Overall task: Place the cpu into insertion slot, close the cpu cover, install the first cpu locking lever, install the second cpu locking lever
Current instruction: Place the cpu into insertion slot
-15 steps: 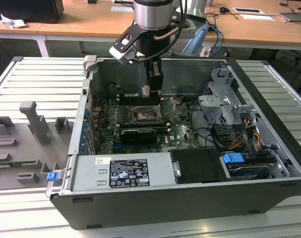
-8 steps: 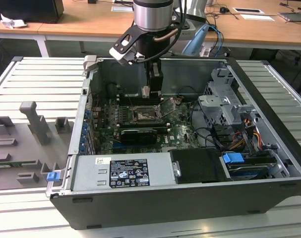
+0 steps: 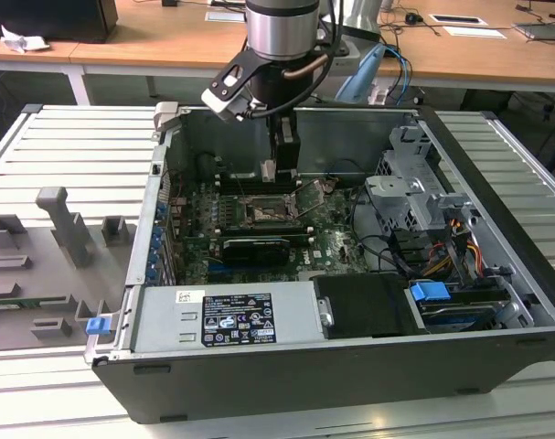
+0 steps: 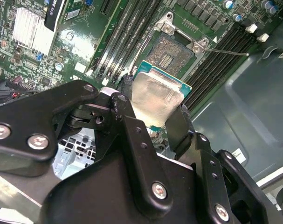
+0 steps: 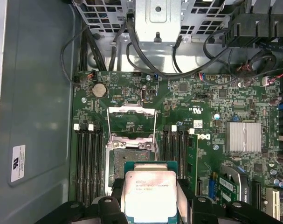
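cpu [image 5: 149,196], clamped in end effector [image 4: 153,117], near insertion slot [image 4: 171,51] (uncovered); cpu cover [image 5: 132,109] raised

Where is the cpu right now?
In the first wrist view, the cpu is held by the end effector next to the uncovered insertion slot, not yet in it, between the memory slots.

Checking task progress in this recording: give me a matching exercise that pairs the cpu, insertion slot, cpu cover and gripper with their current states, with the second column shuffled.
Things:
1. cpu
2. insertion slot
3. cpu cover
4. gripper

States:
A. swung up open, clear of the insertion slot
B. jaws shut on the cpu
C. held in the air, not yet seated
D. empty, contacts exposed

Pairs: 1-C, 2-D, 3-A, 4-B
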Available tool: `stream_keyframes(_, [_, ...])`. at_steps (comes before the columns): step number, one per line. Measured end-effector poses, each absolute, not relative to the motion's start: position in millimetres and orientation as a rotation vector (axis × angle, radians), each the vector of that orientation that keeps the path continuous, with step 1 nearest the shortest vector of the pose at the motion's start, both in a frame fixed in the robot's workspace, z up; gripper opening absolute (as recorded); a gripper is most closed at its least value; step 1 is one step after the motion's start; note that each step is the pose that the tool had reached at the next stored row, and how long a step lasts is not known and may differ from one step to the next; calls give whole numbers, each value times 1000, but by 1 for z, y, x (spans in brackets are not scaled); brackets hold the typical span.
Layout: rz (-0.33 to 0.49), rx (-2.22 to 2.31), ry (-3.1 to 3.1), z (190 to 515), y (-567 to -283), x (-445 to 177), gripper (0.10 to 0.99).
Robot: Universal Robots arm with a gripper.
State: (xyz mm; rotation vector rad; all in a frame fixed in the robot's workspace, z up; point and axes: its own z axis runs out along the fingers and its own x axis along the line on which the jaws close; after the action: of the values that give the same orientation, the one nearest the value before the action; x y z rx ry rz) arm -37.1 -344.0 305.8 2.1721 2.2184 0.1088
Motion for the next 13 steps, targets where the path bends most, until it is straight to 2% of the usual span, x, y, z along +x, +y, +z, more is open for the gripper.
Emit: stream_keyframes(13, [109,2184,2207,302,-344,-37,529])
